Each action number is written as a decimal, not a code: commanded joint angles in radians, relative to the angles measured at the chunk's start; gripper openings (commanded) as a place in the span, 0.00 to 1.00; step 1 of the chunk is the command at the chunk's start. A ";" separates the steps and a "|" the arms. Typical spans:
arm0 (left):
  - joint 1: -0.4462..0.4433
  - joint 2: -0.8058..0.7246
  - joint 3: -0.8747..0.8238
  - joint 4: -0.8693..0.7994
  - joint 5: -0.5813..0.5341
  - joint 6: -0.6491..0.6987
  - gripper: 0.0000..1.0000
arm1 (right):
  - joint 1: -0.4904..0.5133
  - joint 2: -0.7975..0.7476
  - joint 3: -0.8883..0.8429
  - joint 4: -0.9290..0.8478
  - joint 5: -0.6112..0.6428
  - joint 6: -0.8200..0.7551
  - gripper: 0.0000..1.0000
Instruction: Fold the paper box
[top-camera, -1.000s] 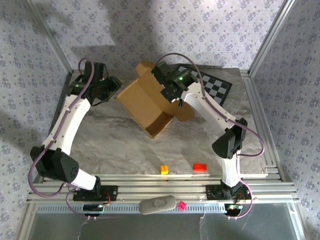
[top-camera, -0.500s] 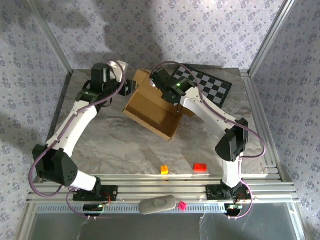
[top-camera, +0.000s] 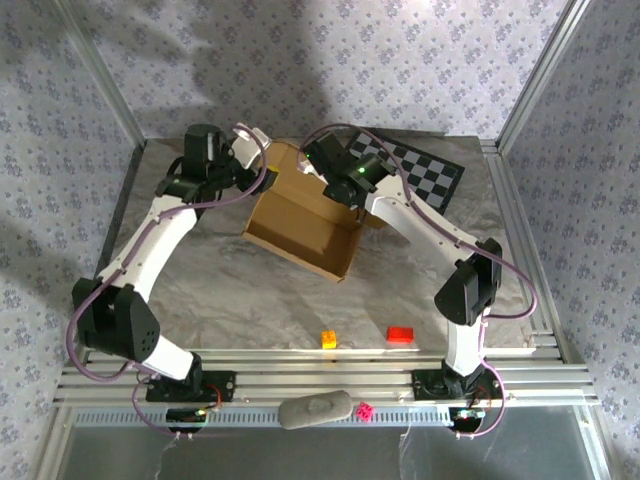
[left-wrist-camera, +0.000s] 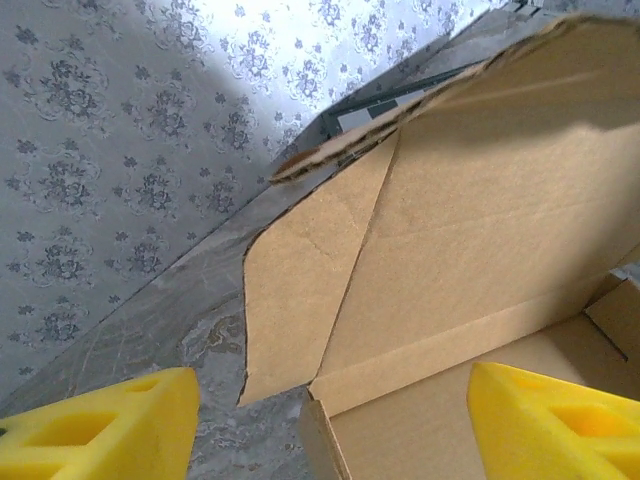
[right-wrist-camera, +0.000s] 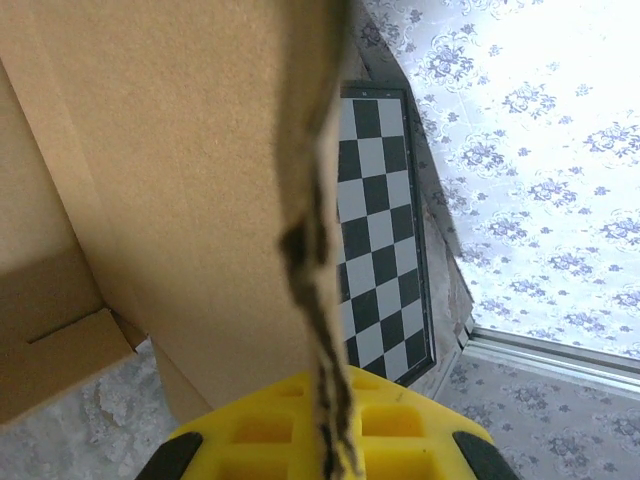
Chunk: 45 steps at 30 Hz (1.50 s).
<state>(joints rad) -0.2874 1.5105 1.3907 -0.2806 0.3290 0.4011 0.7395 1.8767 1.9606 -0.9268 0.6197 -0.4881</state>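
Grey marbled tabletop (top-camera: 200, 290) with flowered wallpaper on the walls around it is what I have on the overhead feed. The paper box (top-camera: 300, 225) lies toward the far middle of the tabletop, a shallow brown cardboard tray set askew with its open side up and a taller panel standing along its far edge.

My right hand (top-camera: 318, 165) is at that far edge, clamped tight on the raised panel. On the right wrist feed, the panel's ragged corrugated edge runs down between the yellow fingers (right-wrist-camera: 400, 425), which are pressed against it from both sides.

My left hand (top-camera: 262, 180) hangs at the box's far left corner with its jaws spread wide. On the left wrist feed I see its yellow fingers (left-wrist-camera: 100, 430) well apart, the box corner and a side flap (left-wrist-camera: 300, 290) ahead between them, and nothing gripped.

Just beyond the box on the right lies a checkered board (top-camera: 425, 172), flat on the tabletop. Near the front edge, well apart from the box, sit an orange-yellow block (top-camera: 328, 339) and a red block (top-camera: 400, 334).
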 joint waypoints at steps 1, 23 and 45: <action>0.015 0.021 0.042 0.039 0.031 0.038 0.72 | 0.000 -0.028 0.011 0.017 -0.010 -0.013 0.00; -0.008 0.134 0.128 0.056 -0.007 -0.072 0.47 | 0.008 -0.004 0.052 0.010 -0.030 0.018 0.00; -0.090 0.047 -0.141 0.398 -0.368 -0.399 0.00 | 0.026 0.111 0.393 -0.214 -0.215 0.441 0.33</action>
<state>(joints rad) -0.3779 1.6039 1.2881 0.0055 -0.0055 0.0406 0.7723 2.0163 2.2627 -1.0824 0.5011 -0.1974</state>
